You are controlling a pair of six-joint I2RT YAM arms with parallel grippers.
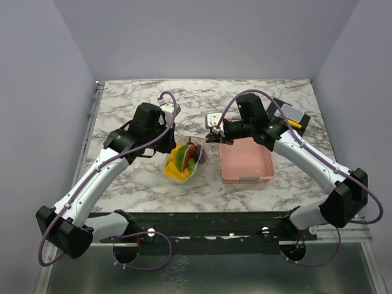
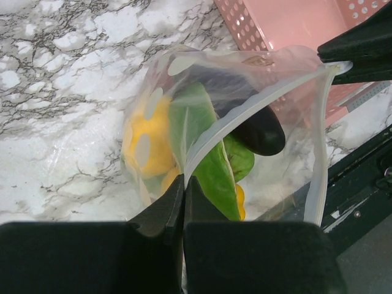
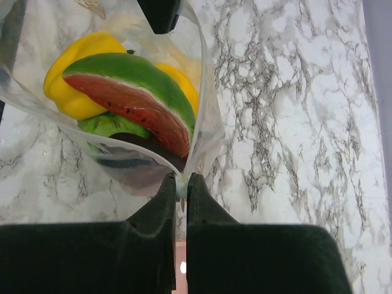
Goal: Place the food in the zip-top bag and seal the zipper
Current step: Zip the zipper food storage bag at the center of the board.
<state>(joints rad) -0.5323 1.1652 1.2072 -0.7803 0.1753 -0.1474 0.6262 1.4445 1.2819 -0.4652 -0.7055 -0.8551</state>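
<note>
Two grippers pinch one pouch between them on the marble table (image 1: 122, 101). At the left, the left gripper (image 1: 173, 142) has its jaws closed on the near rim of the zip-top bag (image 1: 195, 174), and its wrist view shows the black fingers (image 2: 162, 205) pressed together on the clear film. The bag lies near the middle of the table, just left of the pink basket (image 1: 246, 179), and the food (image 1: 179, 160) sits inside it: a yellow pepper (image 3: 70, 92), a watermelon slice (image 3: 131, 101), green pieces (image 2: 211, 165) and a dark purple one (image 2: 263, 128) (pale dots mark the face turned toward the left wrist camera). The zipper (image 2: 320, 141) is not pressed shut; the mouth gapes between the two pinch points. On the right, the right gripper (image 1: 212, 136) clamps the opposite corner of the mouth, its fingertips (image 3: 199, 190) tight on the film. Farther right, beyond the basket, small yellow and grey items (image 1: 293, 117) rest on a black mat.
</note>
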